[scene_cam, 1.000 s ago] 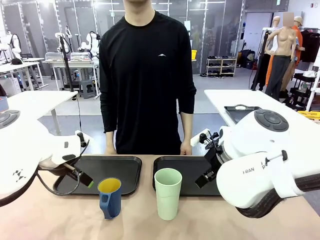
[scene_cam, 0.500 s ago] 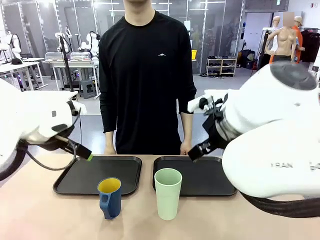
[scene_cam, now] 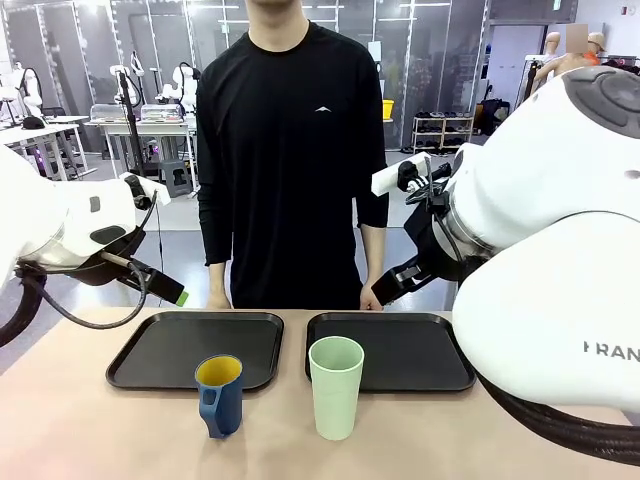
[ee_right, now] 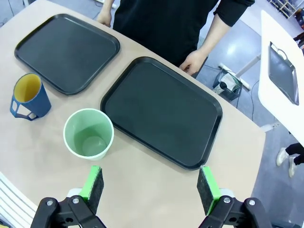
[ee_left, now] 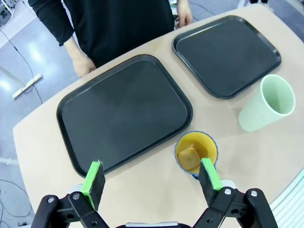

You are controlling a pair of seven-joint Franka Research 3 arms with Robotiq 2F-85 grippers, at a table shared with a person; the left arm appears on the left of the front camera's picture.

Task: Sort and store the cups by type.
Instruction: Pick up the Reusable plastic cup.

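Both arms hang high over the tan table, wrists angled down. The left gripper and the right gripper have their jaws spread wide, holding nothing. The dark blue mug and the mint-green tumbler stand near each other, just in front of the left black tray and the right black tray. A person stands at the far edge, with workbenches behind.

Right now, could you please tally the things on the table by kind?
Trays: 2 (left tray, right tray)
Mugs: 1 (mug)
Tumblers: 1 (tumbler)
Total: 4
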